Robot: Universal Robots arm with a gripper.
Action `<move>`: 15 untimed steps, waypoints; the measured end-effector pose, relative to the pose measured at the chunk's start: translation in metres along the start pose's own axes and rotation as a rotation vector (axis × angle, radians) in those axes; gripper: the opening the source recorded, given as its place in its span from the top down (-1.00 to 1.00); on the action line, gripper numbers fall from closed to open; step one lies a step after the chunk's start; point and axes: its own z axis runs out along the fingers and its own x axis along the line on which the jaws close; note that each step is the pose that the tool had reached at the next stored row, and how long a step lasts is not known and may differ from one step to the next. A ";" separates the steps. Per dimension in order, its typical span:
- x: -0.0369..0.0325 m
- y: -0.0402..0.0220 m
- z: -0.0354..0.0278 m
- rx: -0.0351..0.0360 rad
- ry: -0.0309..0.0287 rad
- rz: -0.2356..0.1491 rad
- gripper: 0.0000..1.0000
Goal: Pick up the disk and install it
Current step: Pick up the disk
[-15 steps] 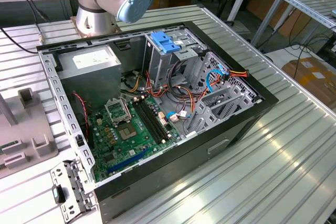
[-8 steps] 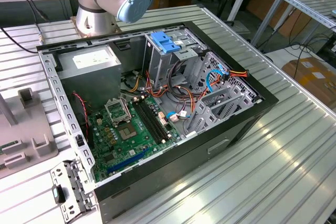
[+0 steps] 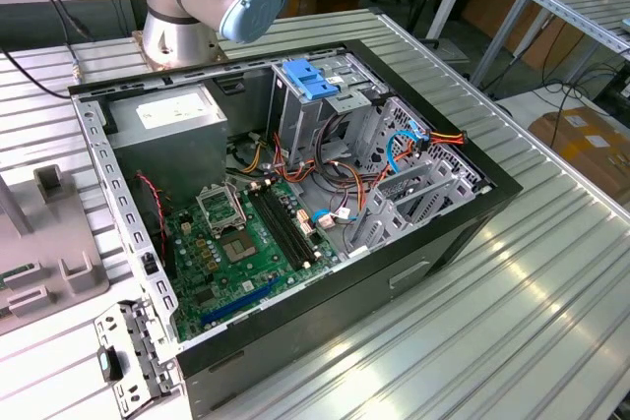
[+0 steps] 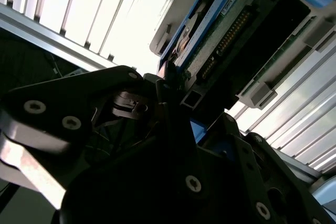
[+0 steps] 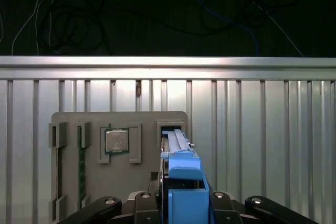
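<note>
Disk (image 5: pixel 181 167) half-hidden in tool (image 5: pixel 181 200) grip

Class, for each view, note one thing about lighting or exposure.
Exterior view: even light, soft sheen on the ribbed table. Second wrist view: table glares white, the tool holding the disk near-black. First wrist view: black beyond the table's bright edge.

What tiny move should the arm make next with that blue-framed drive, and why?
Probably a slow, straight lift. In the first wrist view the gripper looks closed on the disk, whose far end seems to sit at the slot of the grey holder, beside a processor chip. Lifting straight should free it without scraping.
</note>
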 end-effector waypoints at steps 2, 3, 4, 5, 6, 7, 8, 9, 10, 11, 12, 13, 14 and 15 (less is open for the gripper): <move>0.0000 0.0000 -0.0009 -0.0001 0.0001 0.000 0.26; 0.0000 0.0000 -0.0013 -0.0001 0.0001 0.000 0.26; -0.0001 0.0001 -0.0016 0.0000 0.0000 0.000 0.26; -0.0001 0.0001 -0.0019 0.0000 0.0000 0.000 0.26; -0.0001 0.0001 -0.0023 -0.0001 0.0000 0.000 0.26; -0.0001 0.0001 -0.0026 -0.0001 0.0001 0.000 0.26; -0.0001 0.0001 -0.0030 -0.0001 0.0000 0.000 0.26; -0.0001 0.0001 -0.0032 -0.0001 0.0000 0.000 0.26; -0.0001 0.0001 -0.0035 -0.0001 0.0001 0.000 0.26; -0.0002 0.0002 -0.0038 -0.0001 0.0000 0.000 0.26; -0.0002 0.0002 -0.0041 -0.0001 0.0000 0.000 0.26; -0.0002 0.0002 -0.0044 -0.0001 0.0000 0.000 0.26; -0.0002 0.0002 -0.0048 -0.0001 0.0001 0.000 0.26; -0.0002 0.0002 -0.0052 -0.0002 0.0001 0.000 0.26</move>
